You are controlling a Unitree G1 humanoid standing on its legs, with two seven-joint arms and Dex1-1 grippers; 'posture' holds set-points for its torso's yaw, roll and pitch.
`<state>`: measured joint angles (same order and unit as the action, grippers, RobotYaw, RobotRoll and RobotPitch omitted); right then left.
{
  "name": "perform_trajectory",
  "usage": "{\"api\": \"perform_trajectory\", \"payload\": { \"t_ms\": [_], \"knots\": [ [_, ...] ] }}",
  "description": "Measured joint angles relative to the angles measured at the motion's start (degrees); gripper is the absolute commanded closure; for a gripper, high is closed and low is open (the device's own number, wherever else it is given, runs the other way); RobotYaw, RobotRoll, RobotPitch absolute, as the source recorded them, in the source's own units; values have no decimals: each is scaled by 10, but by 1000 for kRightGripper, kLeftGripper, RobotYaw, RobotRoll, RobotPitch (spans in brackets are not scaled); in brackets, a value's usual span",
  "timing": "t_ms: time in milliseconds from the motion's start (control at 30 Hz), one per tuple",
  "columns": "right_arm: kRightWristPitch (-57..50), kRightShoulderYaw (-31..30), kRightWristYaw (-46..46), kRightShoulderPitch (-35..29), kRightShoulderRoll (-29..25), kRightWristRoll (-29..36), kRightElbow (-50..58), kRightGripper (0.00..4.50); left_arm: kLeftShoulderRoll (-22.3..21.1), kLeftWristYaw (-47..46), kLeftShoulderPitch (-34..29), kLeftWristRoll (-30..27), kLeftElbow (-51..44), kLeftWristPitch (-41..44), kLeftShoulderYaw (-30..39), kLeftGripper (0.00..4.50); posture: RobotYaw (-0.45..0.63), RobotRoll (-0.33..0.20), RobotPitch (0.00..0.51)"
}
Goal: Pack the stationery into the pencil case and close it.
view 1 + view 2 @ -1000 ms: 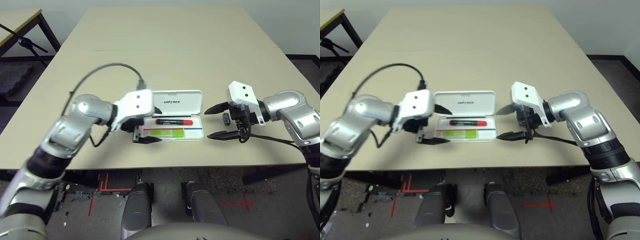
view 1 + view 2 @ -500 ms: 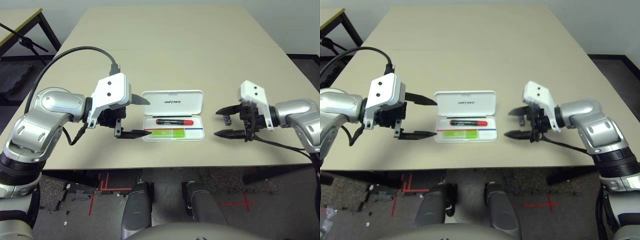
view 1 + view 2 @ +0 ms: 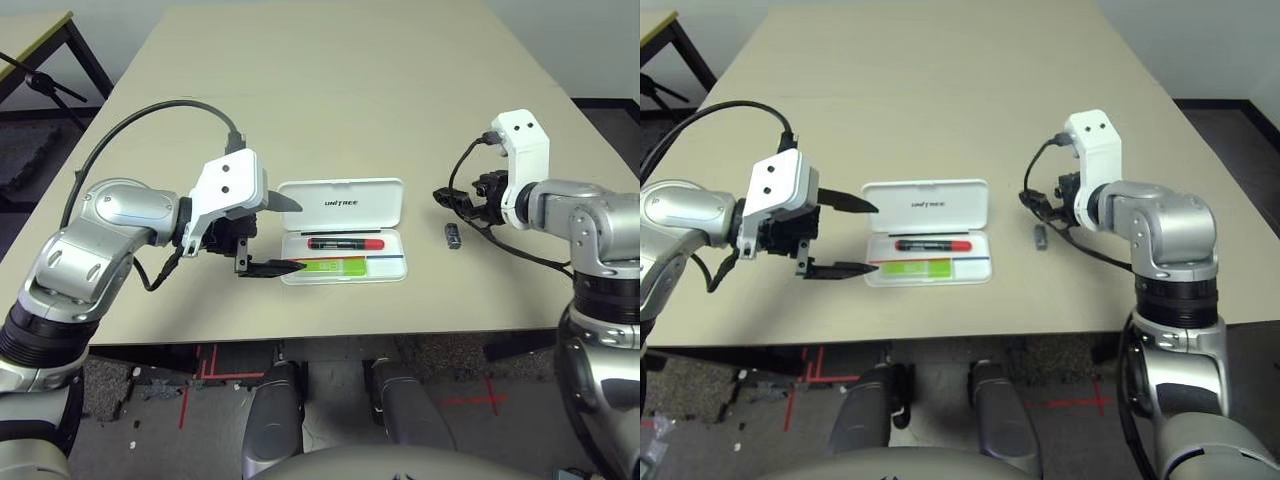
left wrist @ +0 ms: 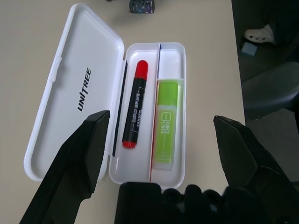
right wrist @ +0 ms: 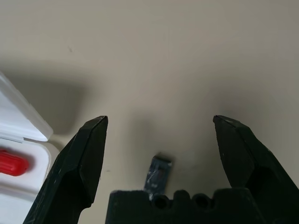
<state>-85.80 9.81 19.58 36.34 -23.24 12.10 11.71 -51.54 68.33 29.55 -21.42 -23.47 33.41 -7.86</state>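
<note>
White pencil case (image 3: 341,200) with black lettering and a red-and-blue inner stripe, red marker (image 3: 345,243) with black barrel, lime-green highlighter (image 3: 333,266), dark grey block (image 3: 452,235), beige bench (image 3: 330,90), black-fingered end effectors.

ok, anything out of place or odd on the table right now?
One thing: the small dark grey block lies loose on the table, right of the open pencil case, below the open right gripper. The red marker and green highlighter lie neatly in the tray. Nothing spilled or damaged.
</note>
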Motion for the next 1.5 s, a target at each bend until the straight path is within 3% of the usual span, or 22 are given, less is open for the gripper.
{"api": "perform_trajectory", "payload": {
  "t_ms": [367, 500, 800, 967, 1100, 1267, 1367, 1500],
  "knots": [
    [-22, -5, -23, -45, 16, 2, 10, 0, 6, -6, 3, 8, 0, -1, 0, 17, -35, 0, 156],
    [-3, -7, -26, -52, 16, 0, 3, 926, 6, -10, 3, 10, -1, -1, 0, 0, -35, 0, 156],
    [6, -22, -21, -50, 13, 9, -3, 4208, 6, -10, 3, 13, -1, -1, 0, 0, -35, 0, 156],
    [5, -34, 2, -45, -20, 26, -8, 4221, 6, -10, 3, 14, -1, -1, -1, 0, -38, 0, 153],
    [32, -75, 83, -36, -107, 69, 2, 4221, 6, -10, 3, 15, -1, 0, -1, 0, -42, 0, 154],
    [183, -136, 239, -34, -239, 98, 22, 4221, 6, -10, 4, 15, -1, 0, -1, 0, -41, 0, 153],
    [286, -153, 319, -34, -287, 97, 19, 4221, 6, -10, 4, 16, -1, 0, -1, 0, -39, 0, 151],
    [421, -176, 422, -35, -308, 90, 12, 4221, 6, -10, 4, 16, -1, 0, -1, 0, -35, 0, 151]
  ]
}}
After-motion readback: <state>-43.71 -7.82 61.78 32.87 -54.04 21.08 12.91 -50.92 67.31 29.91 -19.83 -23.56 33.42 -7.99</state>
